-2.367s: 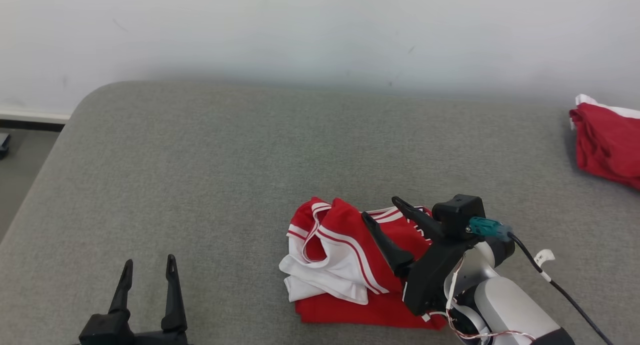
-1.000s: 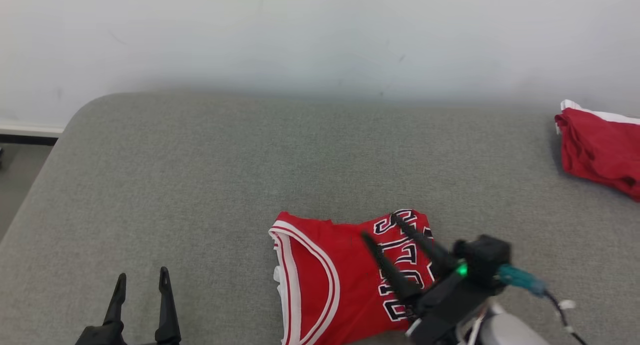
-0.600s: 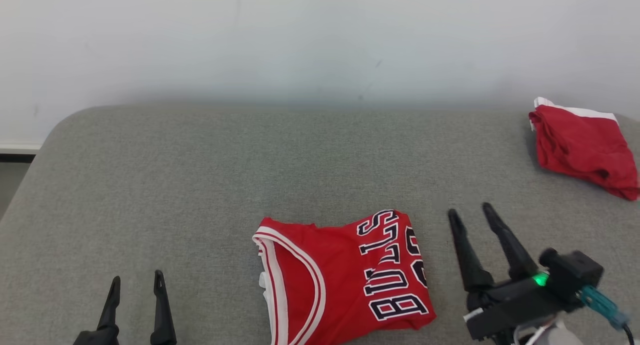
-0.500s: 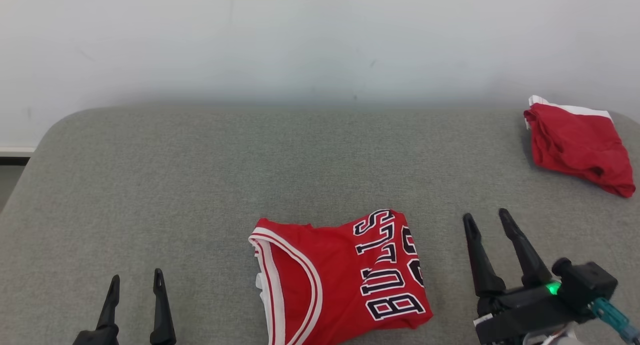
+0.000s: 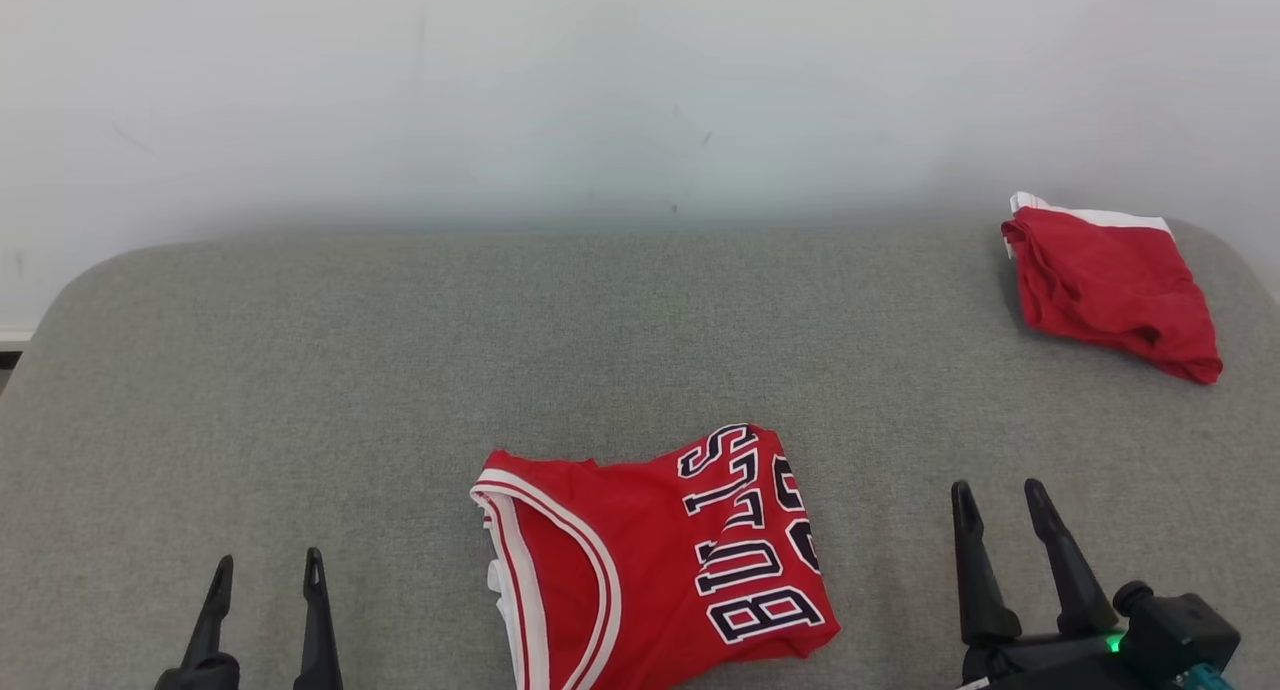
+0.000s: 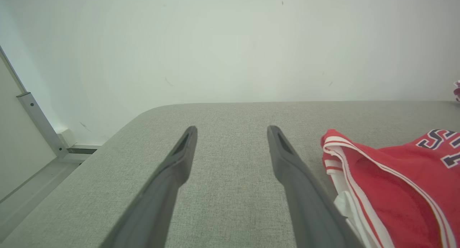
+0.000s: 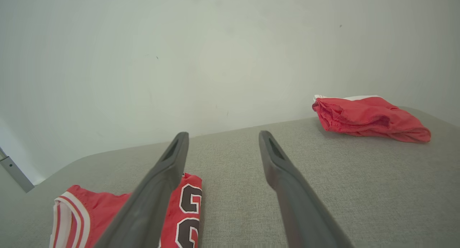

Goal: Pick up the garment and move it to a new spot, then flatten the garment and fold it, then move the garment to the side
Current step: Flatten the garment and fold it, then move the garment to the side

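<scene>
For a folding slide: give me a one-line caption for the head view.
Red jersey lies folded on grey cushion between open left gripper and open right gripper; another red garment far right.

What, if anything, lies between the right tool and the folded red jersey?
Nothing visible does: bare grey cushion separates the open right tool from the jersey. The other red garment lies well aside, by the wall.

Bright, even, diffuse light. A soft shadow band dims the white wall (image 5: 640,185) just above the grey padded surface (image 5: 400,370); fingers (image 6: 169,183) look slightly soft in wrist views.
</scene>
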Robot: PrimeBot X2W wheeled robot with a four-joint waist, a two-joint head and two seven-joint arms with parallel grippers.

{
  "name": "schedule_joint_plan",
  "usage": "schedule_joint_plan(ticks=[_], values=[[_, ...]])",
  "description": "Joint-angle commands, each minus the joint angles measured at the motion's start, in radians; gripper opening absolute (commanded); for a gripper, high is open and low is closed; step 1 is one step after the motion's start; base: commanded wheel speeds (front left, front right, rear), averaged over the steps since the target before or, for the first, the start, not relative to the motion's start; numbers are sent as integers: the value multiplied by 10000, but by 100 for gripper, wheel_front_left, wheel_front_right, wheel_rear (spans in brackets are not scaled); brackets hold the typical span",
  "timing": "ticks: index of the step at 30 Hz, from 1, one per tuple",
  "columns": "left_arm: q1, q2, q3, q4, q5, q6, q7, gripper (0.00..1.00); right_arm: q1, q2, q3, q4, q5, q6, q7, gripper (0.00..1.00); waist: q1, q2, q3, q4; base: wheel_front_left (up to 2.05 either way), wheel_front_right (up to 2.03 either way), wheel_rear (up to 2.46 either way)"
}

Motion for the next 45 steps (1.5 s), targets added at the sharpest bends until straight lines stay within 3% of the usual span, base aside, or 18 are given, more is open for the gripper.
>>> schedule_joint_plan(ticks=[1,18,45], values=[[135,84,-33,-67,103,41,-28,100,155,88,-1,52,-83,-23,-72,100,0,0,-66,-37,0,0,0],[587,420,-94,-482,-10,58,255,100,151,359,151,1268,-808,-23,-57,100,0,0,-305,94,0,0,0],[785,632,-374,-821,-287,66,579,100,20,497,69,1512,-1158,-23,139,100,0,0,-257,50,0,0,0]])
